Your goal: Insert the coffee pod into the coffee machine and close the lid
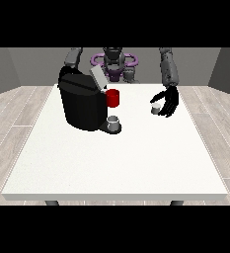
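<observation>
The coffee pod [156,108], small and pale, sits on the white surface [116,163] towards its far side at the view's right, with the black hand at the view's right [169,102] open close beside it, fingers spread and not yet closed on it. Well apart, at the view's left, stands the black coffee machine [82,104], its grey lid [98,78] tilted up and open. A red part [113,98] shows at the machine's front, and a small grey cup [114,121] stands on its base below. The other hand is hidden behind the machine.
</observation>
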You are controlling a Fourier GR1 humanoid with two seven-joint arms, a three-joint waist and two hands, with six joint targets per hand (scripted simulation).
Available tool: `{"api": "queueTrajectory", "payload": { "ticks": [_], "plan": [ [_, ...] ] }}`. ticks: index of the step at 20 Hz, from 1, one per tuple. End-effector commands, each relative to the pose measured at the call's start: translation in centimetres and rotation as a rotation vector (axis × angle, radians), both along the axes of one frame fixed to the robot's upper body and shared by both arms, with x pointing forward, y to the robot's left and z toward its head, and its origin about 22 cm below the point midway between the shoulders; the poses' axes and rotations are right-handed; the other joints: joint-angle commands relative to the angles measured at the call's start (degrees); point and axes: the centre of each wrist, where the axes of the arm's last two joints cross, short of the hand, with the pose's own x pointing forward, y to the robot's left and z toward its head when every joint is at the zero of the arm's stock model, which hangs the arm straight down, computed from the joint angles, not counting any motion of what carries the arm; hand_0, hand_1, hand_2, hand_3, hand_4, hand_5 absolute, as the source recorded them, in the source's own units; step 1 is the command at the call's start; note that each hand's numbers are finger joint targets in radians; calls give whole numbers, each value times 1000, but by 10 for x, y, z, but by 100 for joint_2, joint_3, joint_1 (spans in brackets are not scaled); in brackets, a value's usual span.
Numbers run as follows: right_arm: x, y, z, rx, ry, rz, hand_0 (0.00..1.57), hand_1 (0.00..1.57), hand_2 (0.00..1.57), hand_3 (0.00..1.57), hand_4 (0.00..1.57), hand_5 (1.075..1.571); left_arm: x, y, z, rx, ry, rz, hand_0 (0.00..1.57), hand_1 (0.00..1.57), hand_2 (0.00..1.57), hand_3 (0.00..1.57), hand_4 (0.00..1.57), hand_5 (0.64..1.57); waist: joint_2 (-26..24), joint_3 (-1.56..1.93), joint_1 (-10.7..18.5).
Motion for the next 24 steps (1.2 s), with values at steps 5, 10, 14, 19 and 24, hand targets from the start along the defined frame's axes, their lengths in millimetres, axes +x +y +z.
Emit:
{"api": "queueTrajectory", "payload": {
  "ticks": [5, 10, 14, 19, 24],
  "plan": [
    [0, 4, 11, 26, -23, 34, 0, 0, 0, 0, 500, 1571, 6, -4, -7, 47, -78, 54, 824, 824, 972, 737, 389, 1571, 138, -6, -194],
    [0, 1, 2, 44, -25, -1, 0, 0, 0, 0, 515, 1571, 4, 14, 3, 164, -59, 1, 930, 930, 1040, 820, 281, 1571, 135, -4, -97],
    [6, 12, 9, 39, -35, -7, 0, 0, 0, 0, 429, 1571, 16, 0, 7, 195, -53, 8, 1115, 1115, 1173, 966, 280, 1571, 217, -4, -115],
    [-2, -14, -28, 51, 30, -39, 0, 0, 0, 0, 445, 1571, 24, -26, 12, 152, -105, -132, 1424, 1424, 1457, 1423, 564, 1571, -194, 0, 51],
    [6, -5, -17, 61, 41, -26, 0, 0, 0, 0, 505, 1571, 46, -6, 71, 122, -179, -170, 1388, 1388, 1408, 1353, 583, 1571, -143, -2, -2]
  ]
}}
